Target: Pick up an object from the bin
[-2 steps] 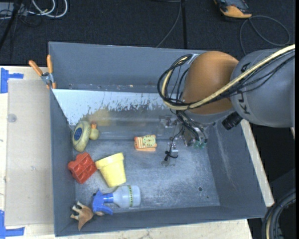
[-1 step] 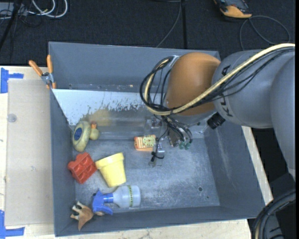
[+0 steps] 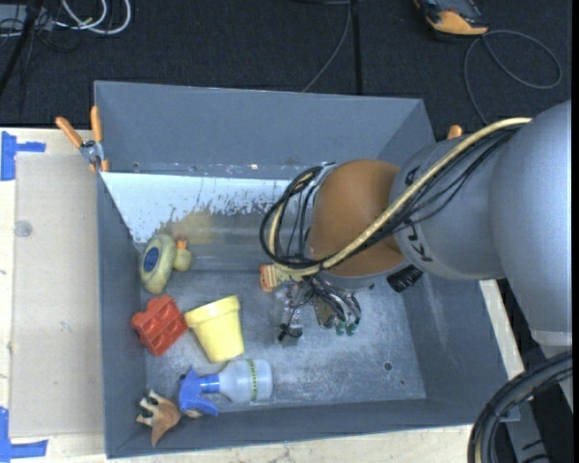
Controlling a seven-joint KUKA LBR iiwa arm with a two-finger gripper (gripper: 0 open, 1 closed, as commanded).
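Fingers on the gripper [image 3: 290, 328] point down at the floor of the grey metal bin [image 3: 270, 152]. You can tell that they are spread, though the black cables [image 3: 288, 222] and the orange wrist cover [image 3: 352, 210] crowd them. You can see nothing held between them.

Count five loose things, one of each kind, all to the left of the gripper:
- one yellow plastic cup [image 3: 217, 327], lying tilted with its mouth up-left;
- one red moulded block [image 3: 159, 324], touching the cup's left side;
- one round yellow-and-blue toy [image 3: 160, 262], near the back-left wall;
- one clear plastic bottle with a blue spray top [image 3: 228, 383], lying on its side;
- one small brown toy figure [image 3: 158, 412], in the front-left corner, just beside the blue top.

The bottle's pale band is too small to read.

The yellow plastic cup is nearest, just left of the gripper and apart from it. The gripper stands over bare floor.
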